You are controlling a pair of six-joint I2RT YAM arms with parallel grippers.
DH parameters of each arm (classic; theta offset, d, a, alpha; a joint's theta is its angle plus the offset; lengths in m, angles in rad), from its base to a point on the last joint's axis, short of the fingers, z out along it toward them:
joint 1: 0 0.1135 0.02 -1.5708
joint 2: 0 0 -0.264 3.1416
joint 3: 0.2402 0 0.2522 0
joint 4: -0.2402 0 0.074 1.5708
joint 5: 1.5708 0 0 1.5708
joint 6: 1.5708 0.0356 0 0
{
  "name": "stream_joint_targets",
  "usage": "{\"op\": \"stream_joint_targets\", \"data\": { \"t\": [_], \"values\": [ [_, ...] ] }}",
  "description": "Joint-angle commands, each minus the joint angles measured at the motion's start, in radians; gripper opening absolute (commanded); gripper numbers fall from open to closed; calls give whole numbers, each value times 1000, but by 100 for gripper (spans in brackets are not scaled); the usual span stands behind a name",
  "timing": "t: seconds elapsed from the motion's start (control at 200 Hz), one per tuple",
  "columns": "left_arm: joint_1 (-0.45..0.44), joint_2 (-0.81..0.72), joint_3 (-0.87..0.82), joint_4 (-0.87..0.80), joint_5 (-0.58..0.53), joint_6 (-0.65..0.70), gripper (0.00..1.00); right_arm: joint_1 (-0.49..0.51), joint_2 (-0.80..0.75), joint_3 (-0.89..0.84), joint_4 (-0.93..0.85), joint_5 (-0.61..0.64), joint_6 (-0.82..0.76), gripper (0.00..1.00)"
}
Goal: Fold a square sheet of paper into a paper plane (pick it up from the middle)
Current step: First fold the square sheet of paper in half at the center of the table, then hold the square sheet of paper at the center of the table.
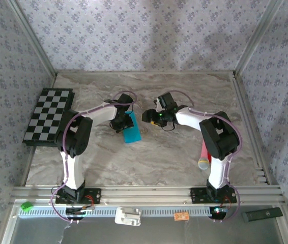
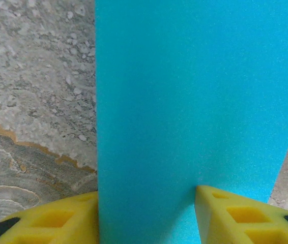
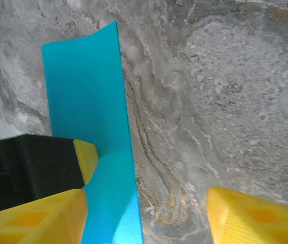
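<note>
Top view: on the marble table point(image 1: 159, 162), the left gripper point(image 1: 122, 123) is partly closed over the square sheet of paper point(image 1: 132, 133), a narrow teal strip near the table's middle. The right gripper point(image 1: 148, 117) is just beside it. A checkered board point(image 1: 50, 117) lies far left, and a pink-and-red stick point(image 1: 205, 155) lies near the right arm.

Left wrist view: the teal paper point(image 2: 195, 101) lies between both yellow fingers point(image 2: 240, 218), running under and past the right one.

Right wrist view: the right gripper point(image 3: 148, 195) is wide open and holds nothing. The paper point(image 3: 88, 101) sits by its left finger.
</note>
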Motion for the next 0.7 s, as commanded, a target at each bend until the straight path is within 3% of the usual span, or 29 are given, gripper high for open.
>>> {"op": "stream_joint_targets", "data": {
  "t": [0.0,0.285,0.695],
  "values": [
    [-5,114,-68,-73,13,-13,49,8,33,45,4,-66,-14,55],
    [-5,124,-72,-71,18,-13,49,37,110,110,-23,-122,-13,26],
    [-5,132,-75,-68,21,-10,49,69,205,212,-73,-120,-14,9]
  ]
}}
